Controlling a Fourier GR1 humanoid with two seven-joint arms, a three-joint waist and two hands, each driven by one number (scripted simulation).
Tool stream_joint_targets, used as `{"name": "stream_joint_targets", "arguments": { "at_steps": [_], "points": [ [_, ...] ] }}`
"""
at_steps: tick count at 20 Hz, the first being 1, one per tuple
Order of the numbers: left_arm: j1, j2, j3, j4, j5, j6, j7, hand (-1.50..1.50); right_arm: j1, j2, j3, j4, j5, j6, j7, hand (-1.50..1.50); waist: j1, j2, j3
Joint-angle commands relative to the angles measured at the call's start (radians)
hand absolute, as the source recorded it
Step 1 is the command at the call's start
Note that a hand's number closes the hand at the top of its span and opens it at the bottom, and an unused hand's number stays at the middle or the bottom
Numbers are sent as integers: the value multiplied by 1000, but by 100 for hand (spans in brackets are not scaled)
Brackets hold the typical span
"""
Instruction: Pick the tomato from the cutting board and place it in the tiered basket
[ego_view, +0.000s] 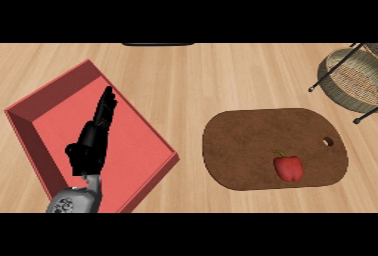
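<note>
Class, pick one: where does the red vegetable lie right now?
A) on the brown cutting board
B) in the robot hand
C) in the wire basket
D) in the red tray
A: the red vegetable rests on the brown cutting board, near its lower right part.

One red pepper (288, 167) (green-stemmed) is counted, along with one brown cutting board (251, 145), one red tray (44, 112), one wicker tiered basket (353, 80), one wooden counter (199, 75) and one black hand (92, 135) in view.
</note>
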Motion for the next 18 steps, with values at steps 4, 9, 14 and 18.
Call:
{"name": "stream_joint_targets", "arguments": {
  "at_steps": [4, 9, 14, 18],
  "points": [
    [15, -2, 2, 26, -9, 2, -22, 0, -43, -165, -136, -10, -183, 288, -12, 150, 8, 2, 0],
    [-24, -35, -19, 67, -19, 7, -43, 0, -148, -248, -102, 12, -235, 436, 73, 150, 23, 6, 0],
    [-53, -2, 5, 32, 2, -19, -2, 0, -199, -209, -56, 9, -382, 606, 183, 150, 36, 5, -1],
    [-44, -29, -36, 7, -21, -13, 20, 0, -301, -208, 24, 31, -356, 554, 232, 150, 43, 9, 1]
  ]
}}
